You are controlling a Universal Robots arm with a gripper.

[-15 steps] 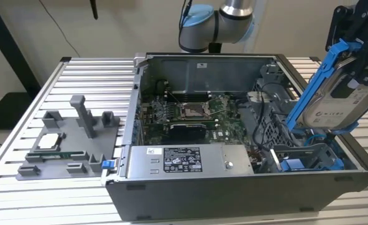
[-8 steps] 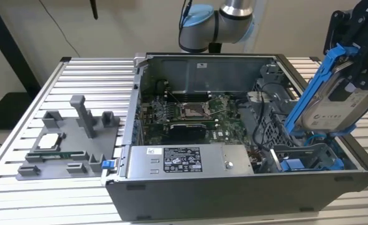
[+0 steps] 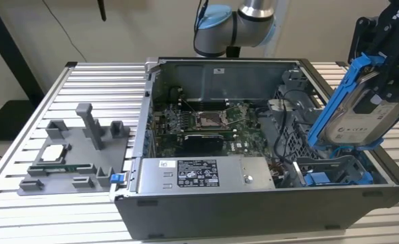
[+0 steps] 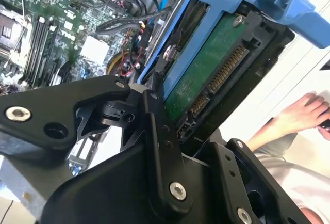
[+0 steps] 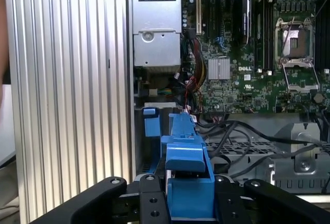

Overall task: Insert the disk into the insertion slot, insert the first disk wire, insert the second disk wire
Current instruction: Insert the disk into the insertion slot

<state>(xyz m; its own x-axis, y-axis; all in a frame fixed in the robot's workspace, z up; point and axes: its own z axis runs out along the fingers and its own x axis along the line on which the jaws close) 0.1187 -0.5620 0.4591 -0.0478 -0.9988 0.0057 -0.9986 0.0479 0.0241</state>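
My gripper (image 3: pixel 384 76) is shut on the disk (image 3: pixel 357 116), a silver-grey drive with a white label in a blue carrier frame (image 3: pixel 335 96). I hold it tilted on edge at the exterior view's right. Its lower end sits just above the insertion slot (image 3: pixel 329 172), a grey drive cage with blue fittings in the open computer case. In the second wrist view a black finger (image 4: pixel 154 121) presses the carrier beside the disk's green underside (image 4: pixel 211 69). In the first wrist view the carrier (image 5: pixel 188 157) hangs over the perforated cage (image 5: pixel 247 152). Black cables (image 5: pixel 232 133) lie across the cage; which are the disk wires I cannot tell.
The case holds a motherboard (image 3: pixel 206 122) and a power supply (image 3: pixel 199 174). A grey fixture (image 3: pixel 77 152) with small parts stands on the slatted metal table (image 3: pixel 97 86) at the exterior view's left. A person's hand (image 4: pixel 296 115) rests beyond the case.
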